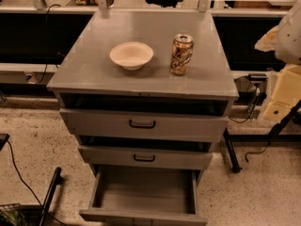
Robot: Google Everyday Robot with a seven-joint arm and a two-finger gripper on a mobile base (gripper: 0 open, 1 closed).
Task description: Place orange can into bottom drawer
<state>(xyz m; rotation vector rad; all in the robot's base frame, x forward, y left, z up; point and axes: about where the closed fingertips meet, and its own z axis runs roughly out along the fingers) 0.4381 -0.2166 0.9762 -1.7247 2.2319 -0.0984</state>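
The orange can (181,54) stands upright on the grey cabinet top (94,65), right of centre, with a gold and white label and a silver top. The bottom drawer (146,192) is pulled out wide open at the foot of the cabinet, and its grey tray holds nothing. My gripper (270,37) shows as pale cream parts at the right edge of the view. It is raised above the cabinet top, well to the right of the can, and touches nothing. Part of it is cut off by the frame edge.
A cream bowl (131,55) sits left of the can. The two upper drawers with black handles (142,124) (144,158) are slightly pulled out. Cables and a black stand leg (230,149) lie on the floor to the right, and a black bar (49,192) lies lower left.
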